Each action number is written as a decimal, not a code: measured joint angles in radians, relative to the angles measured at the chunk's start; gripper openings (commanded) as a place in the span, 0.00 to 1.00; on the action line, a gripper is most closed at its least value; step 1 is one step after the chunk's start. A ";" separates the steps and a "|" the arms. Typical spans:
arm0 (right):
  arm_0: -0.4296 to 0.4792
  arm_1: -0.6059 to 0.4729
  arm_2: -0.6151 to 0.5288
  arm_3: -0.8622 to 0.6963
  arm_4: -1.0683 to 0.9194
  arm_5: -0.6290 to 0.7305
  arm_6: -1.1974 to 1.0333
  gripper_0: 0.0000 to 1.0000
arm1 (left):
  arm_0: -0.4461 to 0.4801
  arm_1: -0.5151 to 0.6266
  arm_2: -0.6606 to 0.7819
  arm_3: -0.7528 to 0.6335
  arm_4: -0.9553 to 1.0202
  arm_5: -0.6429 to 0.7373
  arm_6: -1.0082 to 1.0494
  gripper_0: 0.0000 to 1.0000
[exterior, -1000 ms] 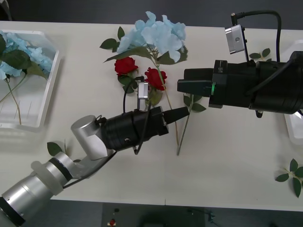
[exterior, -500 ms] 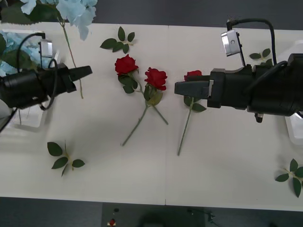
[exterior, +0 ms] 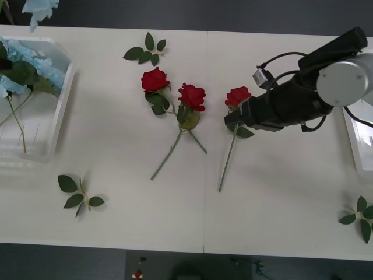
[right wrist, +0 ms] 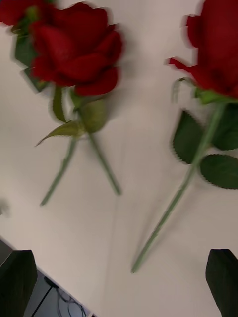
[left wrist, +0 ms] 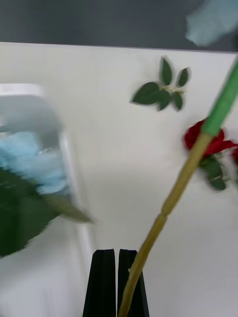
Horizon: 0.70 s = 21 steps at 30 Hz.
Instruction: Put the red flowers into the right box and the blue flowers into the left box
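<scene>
Three red flowers lie mid-table: one [exterior: 154,79], a second [exterior: 192,96] crossing stems with it, and a third [exterior: 238,95] further right. My right gripper [exterior: 231,120] hovers just beside the third rose's stem [right wrist: 173,198], and its fingers [right wrist: 17,277] stand open around nothing. My left gripper [left wrist: 117,253] is shut on the stem [left wrist: 171,198] of a blue flower [exterior: 39,8] held over the table's far left corner. The left box [exterior: 61,111] holds more blue flowers [exterior: 29,61]. The right box [exterior: 356,146] peeks in at the right edge.
Loose leaf sprigs lie at the back [exterior: 145,49], front left [exterior: 78,195] and front right [exterior: 358,216]. The table's front middle is bare white surface.
My left arm has swung left out of the front view with the blue flower, whose bloom now shows in the top-left corner. My right arm has turned and dropped toward the third rose.
</scene>
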 measured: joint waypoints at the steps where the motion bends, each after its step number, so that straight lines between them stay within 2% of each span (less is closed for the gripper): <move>1: -0.013 0.032 -0.010 0.028 0.045 0.028 -0.073 1.00 | 0.000 0.005 0.037 -0.013 -0.058 0.023 0.003 0.00; 5: -0.049 0.147 -0.038 0.108 0.257 0.118 -0.313 1.00 | 0.000 0.006 0.187 -0.076 -0.270 0.127 0.086 0.00; 9: -0.072 0.223 -0.033 0.186 0.374 0.135 -0.317 1.00 | 0.021 0.006 0.273 -0.140 -0.444 0.162 0.114 0.00; 14: -0.077 0.306 -0.029 0.283 0.494 0.113 -0.396 1.00 | 0.110 0.007 0.309 -0.239 -0.566 0.162 0.114 0.02; 15: -0.077 0.320 -0.029 0.301 0.514 0.108 -0.408 1.00 | 0.132 0.007 0.311 -0.257 -0.577 0.162 0.114 0.07; 17: -0.077 0.346 -0.029 0.331 0.562 0.105 -0.408 1.00 | 0.170 0.007 0.312 -0.284 -0.583 0.162 0.114 0.56; 18: -0.077 0.358 -0.029 0.343 0.590 0.105 -0.408 1.00 | 0.187 0.007 0.311 -0.292 -0.581 0.162 0.114 0.77; 20: -0.077 0.381 -0.029 0.366 0.643 0.105 -0.408 1.00 | 0.211 0.007 0.311 -0.301 -0.564 0.162 0.115 0.94; 21: -0.077 0.391 -0.029 0.376 0.656 0.104 -0.408 1.00 | 0.220 0.007 0.311 -0.301 -0.553 0.162 0.115 0.99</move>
